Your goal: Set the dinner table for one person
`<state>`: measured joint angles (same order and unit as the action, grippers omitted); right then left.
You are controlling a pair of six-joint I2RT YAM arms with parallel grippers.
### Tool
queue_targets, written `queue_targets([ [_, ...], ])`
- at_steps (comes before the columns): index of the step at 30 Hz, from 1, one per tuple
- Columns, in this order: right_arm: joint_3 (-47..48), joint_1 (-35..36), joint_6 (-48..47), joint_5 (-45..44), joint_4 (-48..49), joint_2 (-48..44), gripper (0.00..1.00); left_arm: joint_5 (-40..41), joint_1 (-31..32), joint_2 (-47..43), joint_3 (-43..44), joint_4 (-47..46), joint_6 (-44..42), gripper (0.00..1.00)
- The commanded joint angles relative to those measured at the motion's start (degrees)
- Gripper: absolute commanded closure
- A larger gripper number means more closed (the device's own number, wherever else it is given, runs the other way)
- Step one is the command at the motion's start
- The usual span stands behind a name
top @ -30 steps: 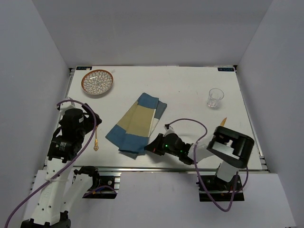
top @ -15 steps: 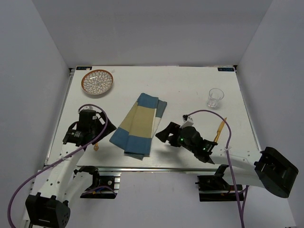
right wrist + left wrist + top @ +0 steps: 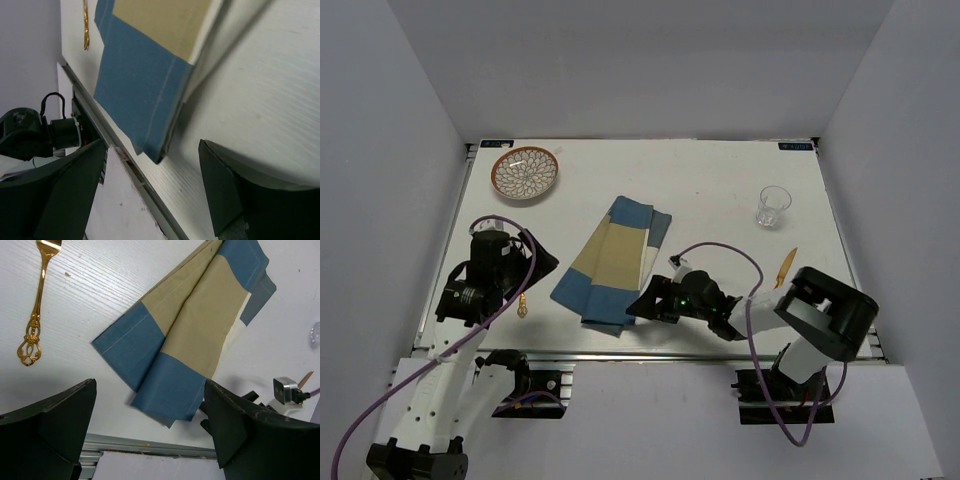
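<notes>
The dinner table [image 3: 720, 190] is the big white top that fills the overhead view, with its metal rail [image 3: 650, 352] along the near edge. A folded blue-and-tan placemat [image 3: 612, 260] lies slantwise near its middle.

The left arm climbs from its base at the lower left and bends over the table's left side. Its wrist sits above a gold fork [image 3: 523, 300] that lies just left of the placemat. The left gripper [image 3: 538, 264] points toward the placemat, and in its wrist view the two dark fingers [image 3: 55, 425] are spread wide with nothing between them. That view looks down past them on the cloth's near end.

The right arm folds back on itself at the table's near right corner, and its forearm reaches left, low along the front edge. The right gripper [image 3: 642, 303] lies almost level beside the placemat's near corner. Its fingers [image 3: 75, 185] are also wide apart and empty, framing the blue corner without clearly touching it.

A patterned bowl [image 3: 524, 172] sits at the far left corner and a clear glass [image 3: 772, 205] at the far right. A slim gold piece [image 3: 785, 267] lies nearer than the glass, too small to name.
</notes>
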<state>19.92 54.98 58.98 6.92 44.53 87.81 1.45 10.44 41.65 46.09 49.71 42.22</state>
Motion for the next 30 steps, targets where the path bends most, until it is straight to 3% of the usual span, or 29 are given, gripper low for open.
queue_targets([
  [1, 2.57, 0.57, 0.70, 4.86, 7.32, 6.04, 0.20, 1.45, 0.20, -1.39, 2.96, 3.19, -1.08, 0.02],
  [4, 4.24, 0.83, 2.28, 6.53, 9.08, 9.92, 0.36, 1.36, 0.20, -1.75, 4.54, 4.42, -1.61, 0.02],
  [12, 3.20, 0.74, 4.56, 6.18, 12.68, 11.78, 0.97, 1.63, 0.20, -1.83, 5.69, 5.48, -2.23, 0.02],
  [17, 1.79, 0.39, 1.50, 1.80, 6.12, 1.53, 1.00, -3.11, 0.20, -1.66, 0.77, 2.24, -1.18, 0.02],
  [22, 5.91, 0.30, -5.97, -5.24, -15.92, -11.33, 1.00, -5.23, 0.20, 2.56, -5.55, 0.92, 3.74, 0.02],
  [25, 7.85, 0.04, -8.08, -8.74, -22.45, -16.95, 1.00, -3.66, 0.20, 3.00, -9.07, -1.89, 8.31, 0.02],
  [30, 6.98, -0.05, -9.32, -10.34, -24.84, -20.57, 1.00, -3.74, 0.20, 3.97, -14.97, -5.68, 15.08, 0.02],
])
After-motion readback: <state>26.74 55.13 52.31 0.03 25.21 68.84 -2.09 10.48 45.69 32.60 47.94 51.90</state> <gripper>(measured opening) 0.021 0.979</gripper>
